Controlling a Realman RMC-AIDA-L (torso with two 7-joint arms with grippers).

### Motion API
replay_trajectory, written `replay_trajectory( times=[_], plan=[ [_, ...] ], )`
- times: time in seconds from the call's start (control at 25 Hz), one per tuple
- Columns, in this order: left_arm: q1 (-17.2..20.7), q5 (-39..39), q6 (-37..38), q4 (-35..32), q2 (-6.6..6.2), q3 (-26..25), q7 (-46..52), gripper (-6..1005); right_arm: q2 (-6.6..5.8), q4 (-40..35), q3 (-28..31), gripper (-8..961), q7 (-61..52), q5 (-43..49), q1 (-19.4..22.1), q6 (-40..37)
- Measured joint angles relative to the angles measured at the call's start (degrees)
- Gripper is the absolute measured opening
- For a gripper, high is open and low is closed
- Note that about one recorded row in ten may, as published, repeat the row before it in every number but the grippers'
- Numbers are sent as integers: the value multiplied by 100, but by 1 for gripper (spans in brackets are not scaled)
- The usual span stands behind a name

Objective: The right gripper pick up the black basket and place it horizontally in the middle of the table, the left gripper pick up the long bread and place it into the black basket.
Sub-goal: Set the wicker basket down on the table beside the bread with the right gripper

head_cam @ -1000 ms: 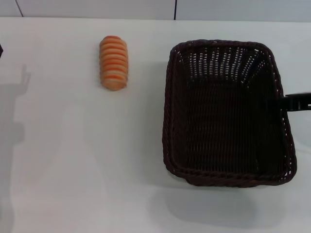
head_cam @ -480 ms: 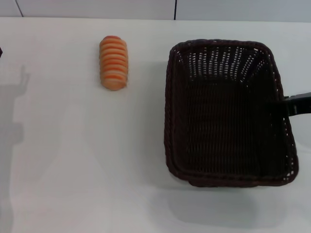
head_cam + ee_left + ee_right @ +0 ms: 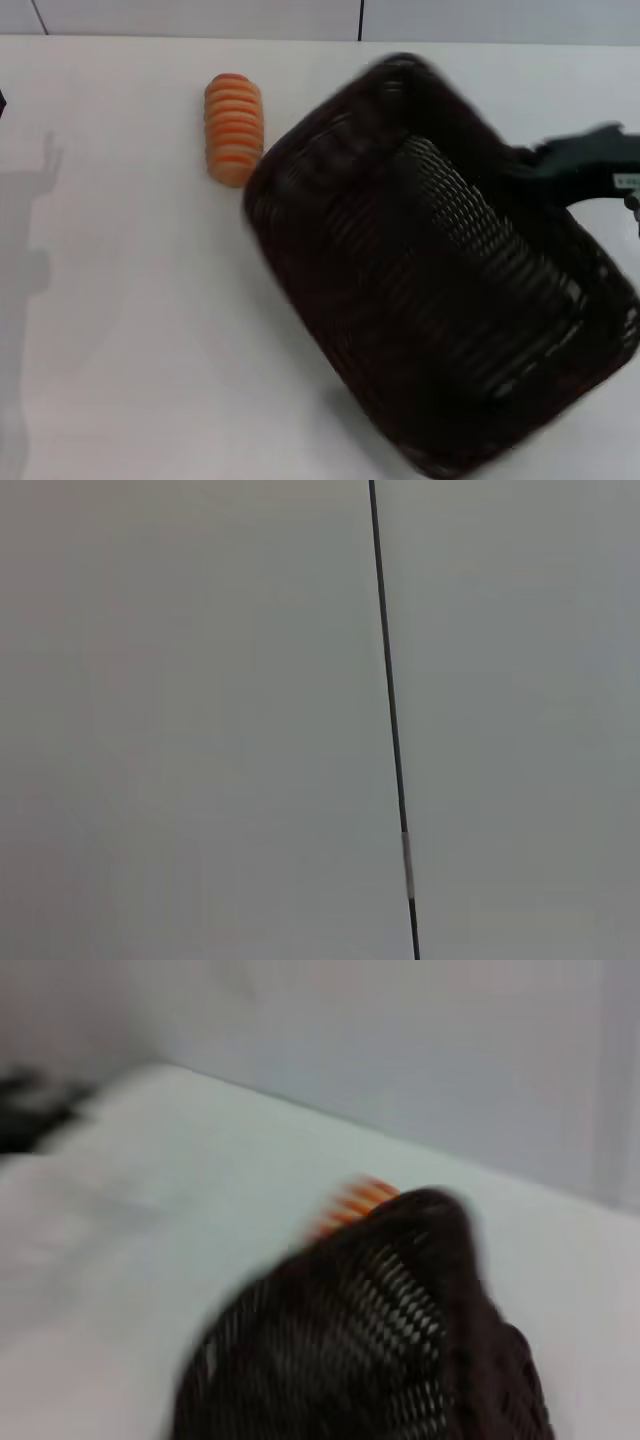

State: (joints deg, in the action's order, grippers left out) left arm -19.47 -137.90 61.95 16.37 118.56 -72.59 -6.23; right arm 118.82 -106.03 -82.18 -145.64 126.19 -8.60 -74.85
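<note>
Black basket [image 3: 430, 290] tilted, gripped at rim by right claw [image 3: 535, 160]

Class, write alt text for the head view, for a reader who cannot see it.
The black basket, tilted and turned diagonally, is held at its right rim by the right gripper above the white table. The long bread lies beyond the basket's left corner. The left gripper is out of view.

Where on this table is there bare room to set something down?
The table is bare in front of the bread and left of the basket. It is crowded on the right, where the right gripper swings the basket close beside the bread.
</note>
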Motion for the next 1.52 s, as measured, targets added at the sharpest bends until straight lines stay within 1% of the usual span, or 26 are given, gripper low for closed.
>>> replay_trajectory(
  times=[0.04,0.08,0.12,0.16,0.2,0.32,0.4,0.64,0.68,0.76,0.88,0.96,1.04,1.08,1.24,1.28,1.52],
  plan=[
    [-4,0,0,4,1,0,0,852,0,-155,-1,252,116,-163,-42,-127],
    [-6,1,0,13,5,0,0,852,0,-387,-11,237,173,-274,-212,-347],
    [-6,1,0,13,5,0,0,852,0,-387,-11,234,173,-274,-212,-347],
    [-7,1,0,20,10,3,0,852,0,-543,-19,231,174,-298,-400,-545],
    [-7,0,1,29,13,11,0,852,0,-543,-19,229,174,-298,-400,-545],
    [-1,-1,1,40,19,21,0,852,1,-607,-28,223,226,-325,-729,-810],
    [14,1,1,40,23,22,0,852,1,-595,-45,222,264,-364,-784,-852],
    [38,0,1,50,35,22,3,852,1,-292,-196,221,958,-1024,-1054,-1304],
    [39,0,1,53,36,23,4,852,0,-125,-198,221,1204,-1071,-1158,-1536],
    [39,0,1,56,37,21,5,852,-1,-53,-199,220,1343,-1073,-1193,-1645],
    [26,5,-10,59,36,26,7,852,6,192,-209,220,1971,-1052,-1239,-2003],
    [20,5,-12,60,36,26,7,852,8,231,-195,220,2037,-1039,-1228,-2003],
    [7,6,-14,59,35,26,8,852,7,296,-125,186,2074,-1021,-1214,-1953],
    [0,6,-15,60,36,27,8,852,5,371,2,170,2097,-989,-1198,-1868],
    [-8,8,-17,67,35,27,9,851,10,411,84,101,2098,-796,-1192,-1747],
    [-12,10,-17,68,36,26,13,851,22,412,64,83,2084,-545,-1188,-1614],
    [-14,10,-17,68,32,26,111,851,25,494,-195,72,2047,-70,-1242,-1306]
  ],
)
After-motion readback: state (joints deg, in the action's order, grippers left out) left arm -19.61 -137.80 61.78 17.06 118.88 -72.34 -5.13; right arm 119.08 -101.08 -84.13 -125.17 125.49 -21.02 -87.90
